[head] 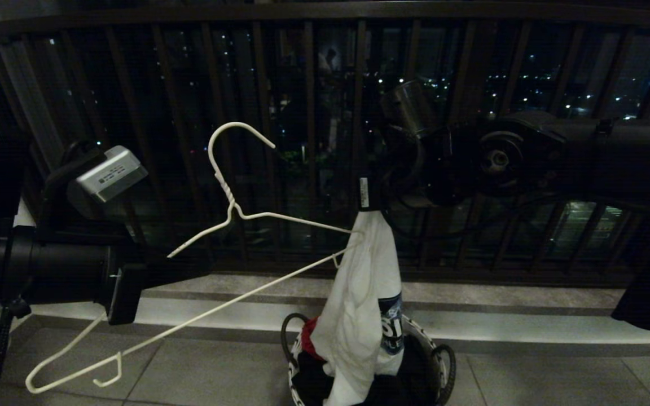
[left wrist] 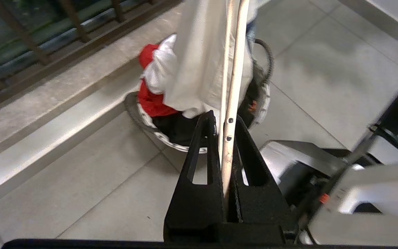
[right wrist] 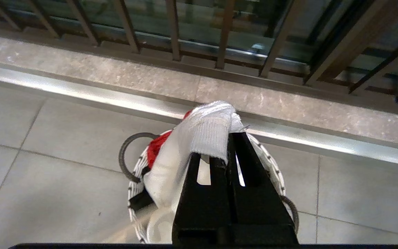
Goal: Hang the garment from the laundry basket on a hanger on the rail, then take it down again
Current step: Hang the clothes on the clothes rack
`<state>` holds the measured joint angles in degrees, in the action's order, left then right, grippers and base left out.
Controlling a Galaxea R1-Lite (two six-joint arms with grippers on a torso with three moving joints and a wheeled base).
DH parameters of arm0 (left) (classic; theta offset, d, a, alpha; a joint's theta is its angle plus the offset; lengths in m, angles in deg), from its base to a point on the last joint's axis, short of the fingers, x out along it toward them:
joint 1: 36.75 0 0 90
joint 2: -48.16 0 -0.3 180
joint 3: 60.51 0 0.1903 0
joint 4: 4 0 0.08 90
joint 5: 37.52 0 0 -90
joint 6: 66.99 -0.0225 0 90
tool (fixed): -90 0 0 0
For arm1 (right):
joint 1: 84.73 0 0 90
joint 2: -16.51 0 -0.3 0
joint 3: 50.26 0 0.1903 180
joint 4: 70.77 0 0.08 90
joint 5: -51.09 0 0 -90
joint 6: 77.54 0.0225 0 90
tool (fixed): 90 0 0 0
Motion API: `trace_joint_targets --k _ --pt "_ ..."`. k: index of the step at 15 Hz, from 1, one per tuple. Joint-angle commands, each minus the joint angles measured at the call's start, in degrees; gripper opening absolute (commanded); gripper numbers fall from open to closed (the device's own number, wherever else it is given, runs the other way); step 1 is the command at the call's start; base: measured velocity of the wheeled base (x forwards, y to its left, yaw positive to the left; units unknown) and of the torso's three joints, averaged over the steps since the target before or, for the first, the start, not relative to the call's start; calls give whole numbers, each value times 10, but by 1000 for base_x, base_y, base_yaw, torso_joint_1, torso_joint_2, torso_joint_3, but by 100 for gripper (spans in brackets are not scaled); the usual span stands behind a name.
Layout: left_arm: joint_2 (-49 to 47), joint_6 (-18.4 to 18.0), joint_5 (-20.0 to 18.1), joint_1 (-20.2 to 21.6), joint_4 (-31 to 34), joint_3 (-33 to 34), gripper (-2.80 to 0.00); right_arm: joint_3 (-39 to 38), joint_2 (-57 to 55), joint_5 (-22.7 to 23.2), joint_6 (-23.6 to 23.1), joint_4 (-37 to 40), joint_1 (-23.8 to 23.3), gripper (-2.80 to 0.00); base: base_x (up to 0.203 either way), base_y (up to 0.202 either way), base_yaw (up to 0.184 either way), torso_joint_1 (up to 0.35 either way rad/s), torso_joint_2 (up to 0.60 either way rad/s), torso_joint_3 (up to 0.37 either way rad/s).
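Garment [head: 359, 293], a white T-shirt with a blue printed panel partly showing on one fold, is hanging in a bunched vertical column above the laundry basket [head: 440, 361]; its lower folds are trailing into the basket, where red and dark cloth is also lying. Right end effector [right wrist: 231, 138] is pinching the ribbed top edge of the shirt, its fingers closed together on the fabric. Left end effector [left wrist: 225, 135] is clamping the hanger [head: 229, 220], a thin white wire one with a twisted neck, its fingers closed on one sloping arm of the wire. The hanger is tilting, hook uppermost, with its far shoulder touching the top of the shirt and its near corner hanging low over the tiled floor [head: 218, 366]. The basket, round and dark with a white-patterned rim and black loop handles, is standing on the floor just before a raised stone kerb [right wrist: 150, 79]; beyond the kerb a dark railing [head: 325, 84] with vertical bars is closing off the space. Open tiles are lying to both sides of the basket.
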<state>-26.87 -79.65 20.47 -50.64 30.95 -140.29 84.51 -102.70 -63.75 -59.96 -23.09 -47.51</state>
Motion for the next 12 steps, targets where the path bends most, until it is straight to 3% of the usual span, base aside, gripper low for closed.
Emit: trace_joint_targets --k 1,8,12 --pt "-12 0 3 0 -8 5 -280 -1 2 -1 7 2 9 -280 0 0 0 0 0 0" --pt "-12 5 12 0 -9 1 -280 -2 2 -1 11 1 21 -280 0 0 0 0 0 0" --pt "-11 47 10 0 -9 -15 -280 -1 -1 -1 11 1 21 -280 0 0 0 0 0 0"
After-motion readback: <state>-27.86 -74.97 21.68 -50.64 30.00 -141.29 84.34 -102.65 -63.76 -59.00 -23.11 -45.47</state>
